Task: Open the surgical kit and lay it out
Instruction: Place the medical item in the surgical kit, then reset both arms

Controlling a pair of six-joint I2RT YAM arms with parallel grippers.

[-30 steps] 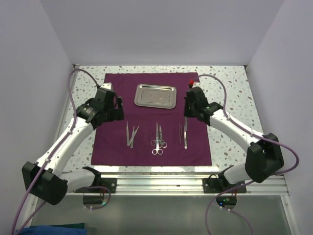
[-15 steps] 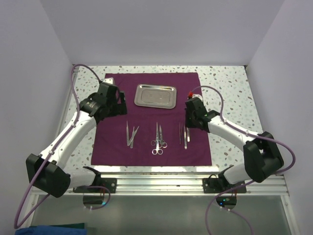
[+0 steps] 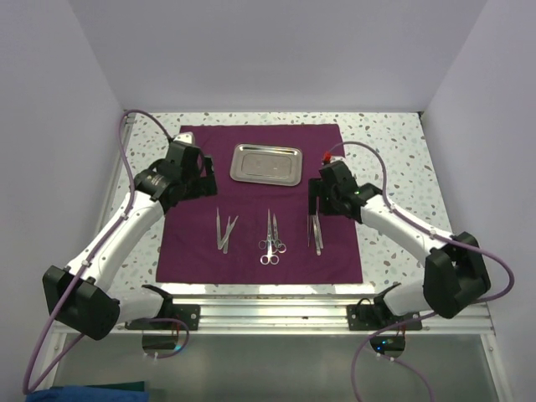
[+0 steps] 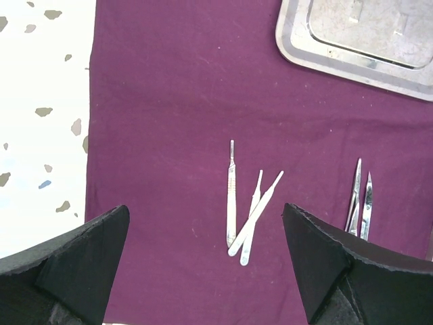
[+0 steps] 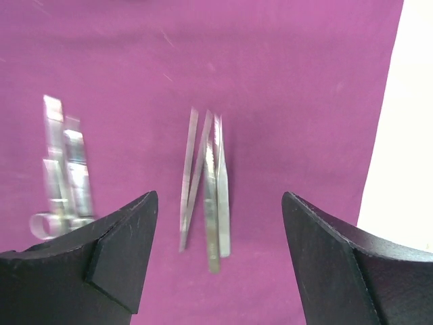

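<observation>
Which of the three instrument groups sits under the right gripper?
The tweezers group by the cloth's right edge, framed between the right gripper's open jaws. The ring-handled scissors lie mid-cloth; the thin handles lie toward the left.

Support surface: table (image 3: 394, 159), white top with grey and brown speckles, enclosed by pale walls on the left, far and right sides.
Item directly on table: dark maroon cloth (image 3: 251, 197), a single rectangular sheet.
Cloth condition: spread flat, faint creases only.
Cloth position: roughly centred; a narrow strip of table shows beyond its far edge.
Exposed table: speckled strips left and right of the cloth, the right one wider.
Near edge: aluminium rail (image 3: 276, 311) spans the width, just beyond the cloth's near edge.
</observation>
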